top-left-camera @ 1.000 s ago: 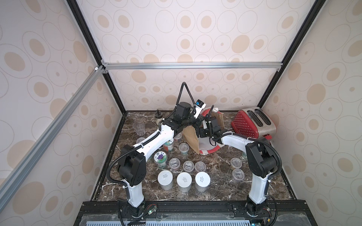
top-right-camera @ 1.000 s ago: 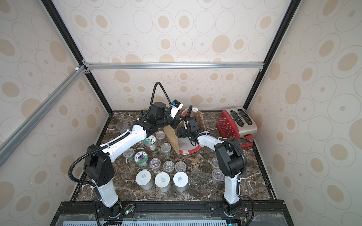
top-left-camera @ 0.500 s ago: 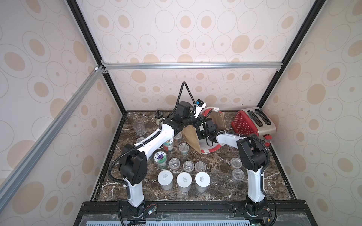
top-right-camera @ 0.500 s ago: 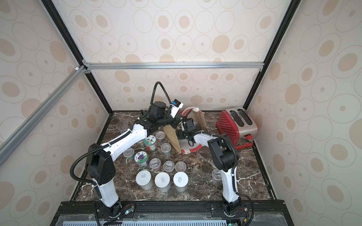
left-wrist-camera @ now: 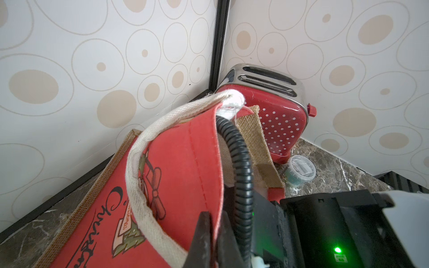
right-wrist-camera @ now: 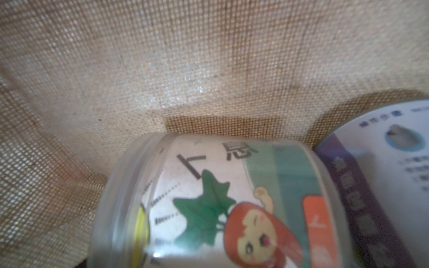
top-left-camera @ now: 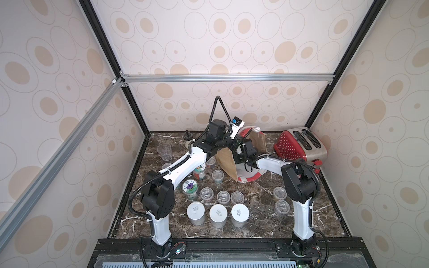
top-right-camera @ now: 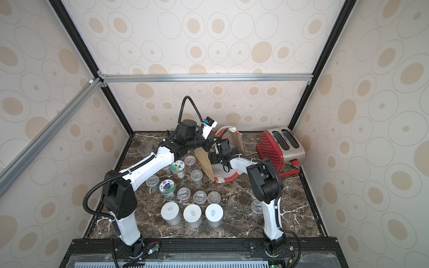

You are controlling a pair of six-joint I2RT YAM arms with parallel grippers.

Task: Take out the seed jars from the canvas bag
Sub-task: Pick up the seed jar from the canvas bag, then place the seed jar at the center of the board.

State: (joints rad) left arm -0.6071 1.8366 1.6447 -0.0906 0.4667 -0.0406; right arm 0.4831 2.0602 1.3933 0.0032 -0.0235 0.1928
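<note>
Standing on the near marble table (top-left-camera: 260, 227), many seed jars (top-left-camera: 218, 214) were outside the canvas bag (top-left-camera: 227, 162). Farther back, the left gripper (left-wrist-camera: 212, 225) pinched the bag's red rim shut, arm stretched forward; the right gripper (top-left-camera: 245, 150) reached inside, its opening hidden, close to two labelled jars (right-wrist-camera: 220, 204) lying there.

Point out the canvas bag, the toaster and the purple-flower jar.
canvas bag (top-left-camera: 228, 162), a top view, tan jute panel.
toaster (top-left-camera: 290, 148), a top view, red dotted side.
purple-flower jar (top-left-camera: 190, 186), a top view, lid.

Both top views high, facing down on whole table (top-left-camera: 255, 208), wrist views close against canvas bag (left-wrist-camera: 185, 150)
</note>
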